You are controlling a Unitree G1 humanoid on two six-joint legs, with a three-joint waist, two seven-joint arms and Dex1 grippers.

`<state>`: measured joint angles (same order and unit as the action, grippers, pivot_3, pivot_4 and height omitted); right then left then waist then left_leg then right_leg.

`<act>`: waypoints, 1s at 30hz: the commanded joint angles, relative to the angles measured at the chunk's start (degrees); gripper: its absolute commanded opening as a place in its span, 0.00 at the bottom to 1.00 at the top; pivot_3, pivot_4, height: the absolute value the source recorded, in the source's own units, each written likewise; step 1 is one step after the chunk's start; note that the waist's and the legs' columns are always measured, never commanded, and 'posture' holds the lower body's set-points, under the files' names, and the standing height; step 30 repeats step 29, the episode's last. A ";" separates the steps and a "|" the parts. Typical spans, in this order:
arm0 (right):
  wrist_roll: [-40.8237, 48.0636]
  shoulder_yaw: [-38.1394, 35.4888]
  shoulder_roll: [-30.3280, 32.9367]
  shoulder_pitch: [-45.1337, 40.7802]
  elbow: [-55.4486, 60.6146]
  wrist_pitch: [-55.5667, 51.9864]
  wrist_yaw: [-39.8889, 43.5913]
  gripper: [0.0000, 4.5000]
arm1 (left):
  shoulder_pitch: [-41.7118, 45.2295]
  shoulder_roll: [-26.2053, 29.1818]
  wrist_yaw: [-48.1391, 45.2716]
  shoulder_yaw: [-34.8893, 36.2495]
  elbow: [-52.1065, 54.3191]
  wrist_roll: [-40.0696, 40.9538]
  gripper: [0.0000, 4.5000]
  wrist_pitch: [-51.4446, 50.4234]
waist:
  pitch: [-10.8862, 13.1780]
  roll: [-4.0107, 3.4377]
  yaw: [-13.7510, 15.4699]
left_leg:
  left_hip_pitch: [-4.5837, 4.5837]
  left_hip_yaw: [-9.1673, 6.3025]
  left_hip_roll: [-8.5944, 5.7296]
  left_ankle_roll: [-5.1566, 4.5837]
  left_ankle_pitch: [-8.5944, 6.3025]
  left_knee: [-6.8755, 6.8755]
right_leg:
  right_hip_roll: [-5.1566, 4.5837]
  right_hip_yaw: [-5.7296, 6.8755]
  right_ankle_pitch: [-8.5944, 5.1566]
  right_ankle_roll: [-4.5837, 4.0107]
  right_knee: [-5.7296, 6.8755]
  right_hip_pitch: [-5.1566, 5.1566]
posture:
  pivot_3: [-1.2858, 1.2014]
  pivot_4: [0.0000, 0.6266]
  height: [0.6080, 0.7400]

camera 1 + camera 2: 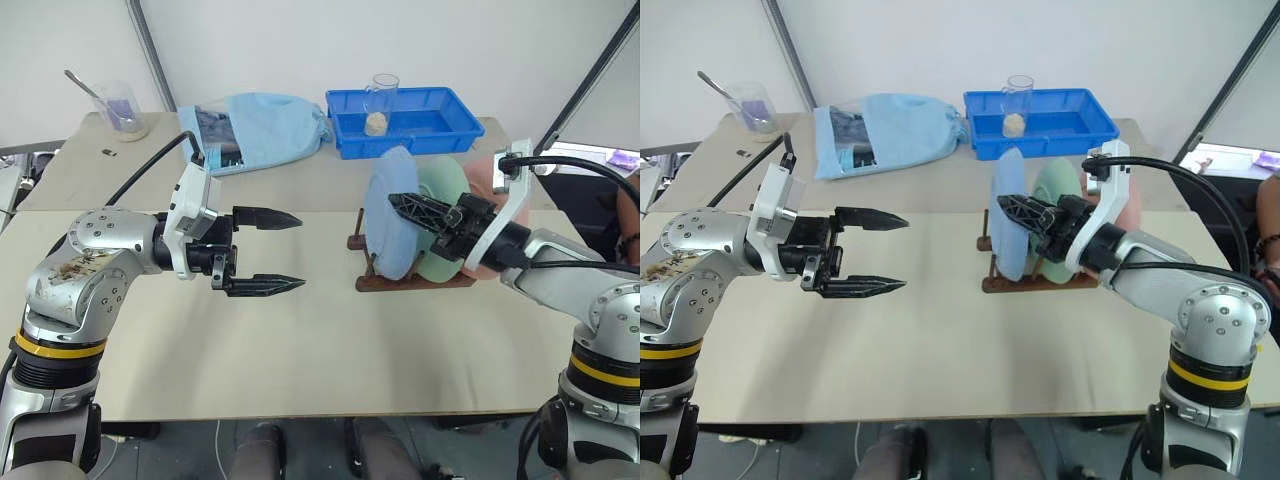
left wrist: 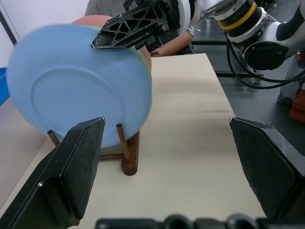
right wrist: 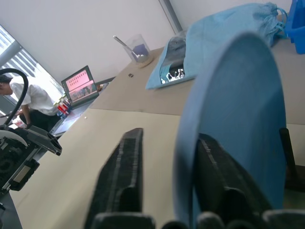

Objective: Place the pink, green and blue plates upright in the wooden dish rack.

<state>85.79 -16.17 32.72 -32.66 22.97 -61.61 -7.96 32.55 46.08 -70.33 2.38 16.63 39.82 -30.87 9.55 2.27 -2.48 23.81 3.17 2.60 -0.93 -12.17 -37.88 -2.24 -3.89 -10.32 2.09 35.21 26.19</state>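
Note:
The blue plate (image 1: 388, 225) stands upright at the left end of the wooden dish rack (image 1: 400, 283). The green plate (image 1: 445, 180) stands behind it, and the pink plate (image 1: 480, 172) behind that. My right gripper (image 1: 400, 205) reaches level over the blue plate's top. In the right wrist view its fingers (image 3: 126, 162) straddle the rim of the blue plate (image 3: 238, 109), with a gap on one side, so it is open. To the left of the rack, my left gripper (image 1: 300, 252) hovers over the table, wide open and holding nothing, pointing at the blue plate (image 2: 71, 86).
A deep blue tray (image 1: 400, 128) with a glass cup (image 1: 383, 100) sits behind the rack. A light blue cloth bag (image 1: 260, 130) lies at back centre, a beaker with a spoon (image 1: 122, 108) at back left. A person (image 3: 28, 100) stands off the table's left end.

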 commanded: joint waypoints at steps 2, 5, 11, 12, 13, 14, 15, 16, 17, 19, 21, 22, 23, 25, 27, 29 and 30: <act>-4.66 -1.24 4.92 -4.02 2.31 3.70 3.99 0.78 | -1.22 0.65 0.76 1.12 0.25 -1.48 1.00 1.23 | 0.00 0.00 0.04 | 0.00 0.00 0.00 0.00 0.00 0.00 | 0.00 -0.01 0.00 0.00 0.00 0.00 | 0.52 0.24 0.98; -9.15 -1.66 10.58 -5.40 2.23 4.28 9.65 0.99 | -2.48 1.15 3.18 2.17 -0.49 -3.33 1.00 1.06 | 0.00 0.00 0.12 | 0.00 0.01 0.00 0.00 0.00 0.00 | 0.00 -0.01 0.00 0.01 -0.03 0.00 | 0.52 0.24 0.98; -24.36 -4.61 31.76 3.71 4.04 10.77 40.05 0.99 | -12.47 8.22 7.56 5.35 4.25 -8.44 1.00 -1.15 | 0.02 -0.03 0.45 | 0.02 0.03 0.04 -0.24 -0.14 0.00 | 0.00 0.00 -0.09 -0.01 -0.14 0.01 | 0.52 0.24 0.98; -27.05 -5.59 34.10 6.04 3.05 12.81 44.37 0.99 | -14.52 9.39 8.36 6.14 5.39 -9.26 1.00 -1.41 | 0.02 -0.03 0.46 | 0.01 0.04 0.05 -0.26 -0.16 0.00 | -0.01 0.00 -0.12 -0.01 -0.15 0.00 | 0.52 0.24 0.98; -29.39 -6.58 36.05 8.25 2.10 14.56 48.46 0.99 | -16.31 10.21 9.43 6.92 6.36 -10.18 1.00 -1.45 | 0.02 -0.03 0.45 | 0.01 0.08 0.04 -0.26 -0.17 0.00 | -0.05 0.00 -0.11 -0.01 -0.17 0.00 | 0.52 0.24 0.98; -32.17 -7.71 38.06 10.90 1.08 16.48 52.77 0.99 | -18.23 10.45 10.71 8.16 7.22 -10.97 1.00 -1.17 | 0.02 -0.04 0.48 | 0.01 0.11 0.03 -0.26 -0.17 0.00 | -0.09 -0.01 -0.11 0.00 -0.18 0.01 | 0.52 0.24 0.98; -35.34 -8.98 39.94 14.07 0.19 18.96 57.72 0.99 | -20.20 10.04 12.44 9.91 7.97 -11.54 1.00 -0.96 | 0.02 -0.03 0.58 | -0.02 0.14 0.02 -0.26 -0.17 0.00 | -0.13 -0.01 -0.11 0.01 -0.16 0.00 | 0.52 0.24 0.98; -38.04 -10.24 41.40 17.04 -0.57 21.22 62.27 0.99 | -21.85 9.46 14.09 11.46 8.53 -12.08 1.00 -0.76 | 0.02 -0.03 0.75 | -0.02 0.16 0.01 -0.26 -0.17 0.00 | -0.15 -0.01 -0.11 0.01 -0.18 0.00 | 0.52 0.24 0.98; -40.45 -11.53 42.59 19.96 -1.34 23.27 66.52 0.99 | -23.36 8.94 15.31 12.75 8.87 -12.36 1.00 -0.59 | 0.02 -0.03 0.88 | -0.06 0.19 0.02 -0.26 -0.17 0.00 | -0.17 -0.01 -0.14 -0.03 -0.15 -0.01 | 0.52 0.24 0.98; -44.50 -14.24 43.99 25.16 -2.57 26.40 73.75 0.99 | -26.75 8.92 16.03 14.73 9.65 -12.83 1.00 -0.52 | 0.02 -0.04 1.10 | -0.16 0.24 0.03 -0.26 -0.16 -0.01 | -0.17 -0.01 -0.25 -0.25 -0.14 -0.04 | 0.52 0.24 0.98; -49.17 -16.99 44.59 30.34 -3.56 29.91 80.09 0.99 | -30.79 9.01 15.93 16.91 10.65 -13.16 1.00 -0.40 | 0.02 -0.04 1.27 | -0.32 0.31 0.06 -0.25 -0.16 -0.03 | -0.17 -0.02 -0.24 -0.31 -0.07 -0.08 | 0.52 0.24 0.98; -50.94 -18.09 44.60 32.39 -3.97 31.24 82.38 0.99 | -32.26 9.11 15.82 17.79 11.01 -12.95 1.00 -0.66 | 0.02 -0.04 1.36 | -0.40 0.37 0.08 -0.25 -0.17 -0.04 | -0.17 -0.03 -0.24 -0.32 -0.05 -0.10 | 0.52 0.24 0.98; -52.61 -18.86 44.41 34.04 -4.37 32.64 84.09 0.99 | -33.32 9.12 15.68 18.51 11.18 -12.61 1.00 -0.77 | 0.02 -0.04 1.43 | -0.48 0.41 0.11 -0.25 -0.17 -0.03 | -0.17 -0.03 -0.25 -0.34 -0.02 -0.13 | 0.52 0.24 0.98; -56.19 -18.98 43.39 36.67 -5.39 36.54 86.06 0.99 | -35.16 9.07 15.23 19.41 10.78 -12.52 1.00 -0.13 | 0.02 -0.04 1.62 | -0.51 0.45 0.10 -0.24 -0.17 -0.03 | -0.18 -0.03 -0.25 -0.35 0.00 -0.11 | 0.52 0.24 0.98; -57.78 -17.91 42.18 37.61 -5.99 38.33 86.27 0.99 | -36.40 8.57 15.10 19.61 10.82 -12.40 1.00 0.42 | 0.02 -0.04 1.67 | -0.58 0.48 0.12 -0.23 -0.17 -0.03 | -0.18 -0.03 -0.25 -0.36 0.01 -0.12 | 0.52 0.24 0.98; -59.02 -16.76 41.43 37.74 -6.63 39.80 86.34 0.99 | -36.98 8.15 14.55 19.70 11.34 -11.25 1.00 0.43 | 0.02 -0.04 1.68 | -0.59 0.49 0.11 -0.22 -0.18 -0.04 | -0.19 -0.03 -0.24 -0.37 0.01 -0.12 | 0.52 0.24 0.98; -59.02 -16.76 41.43 37.74 -6.63 39.80 86.34 0.99 | -36.98 8.15 14.55 19.70 11.34 -11.25 1.00 0.43 | 0.02 -0.04 1.68 | -0.59 0.49 0.11 -0.22 -0.18 -0.04 | -0.19 -0.03 -0.24 -0.37 0.01 -0.12 | 0.52 0.24 0.98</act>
